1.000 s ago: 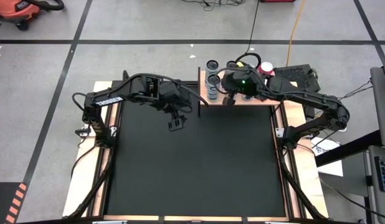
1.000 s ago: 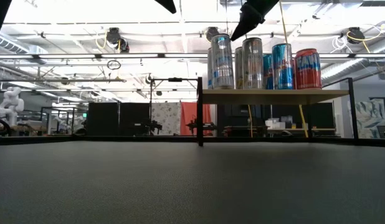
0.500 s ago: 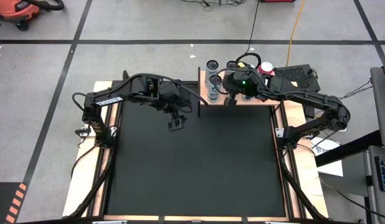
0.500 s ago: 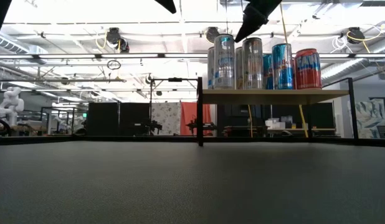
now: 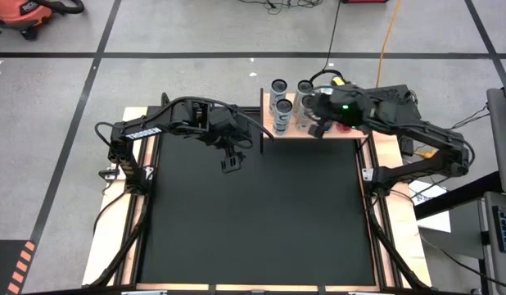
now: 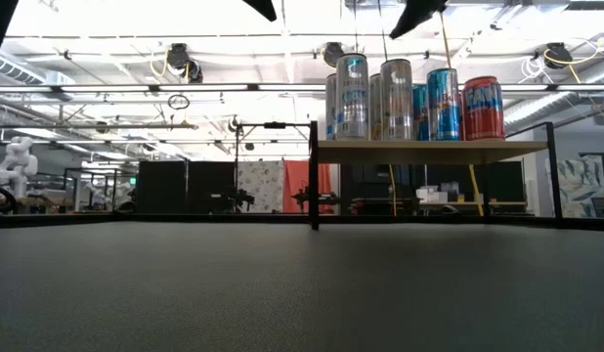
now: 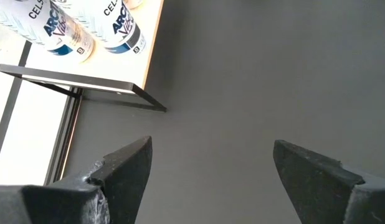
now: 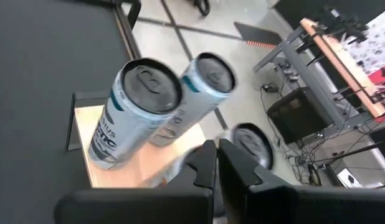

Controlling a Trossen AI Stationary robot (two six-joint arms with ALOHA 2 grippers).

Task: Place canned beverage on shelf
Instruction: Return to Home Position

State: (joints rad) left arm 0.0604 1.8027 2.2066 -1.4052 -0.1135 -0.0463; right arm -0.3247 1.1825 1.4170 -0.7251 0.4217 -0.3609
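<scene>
Pale wood at the upper middle of the high view: bearing the cans (image 6: 395,98) upright on the shelf (image 6: 429,152), with silver ones toward the left of the low view, blue-striped and red toward the right. Hovering above the cans with the right gripper (image 8: 216,152), fingers pressed together, gripping nothing. Hanging over the upper left of the black mat (image 5: 253,213) with the left gripper (image 5: 230,162), fingers spread wide apart, empty.

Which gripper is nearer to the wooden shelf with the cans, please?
The right. The right gripper hangs above the shelf, near its front edge; the left gripper hangs over the black mat, clear of the shelf.
</scene>
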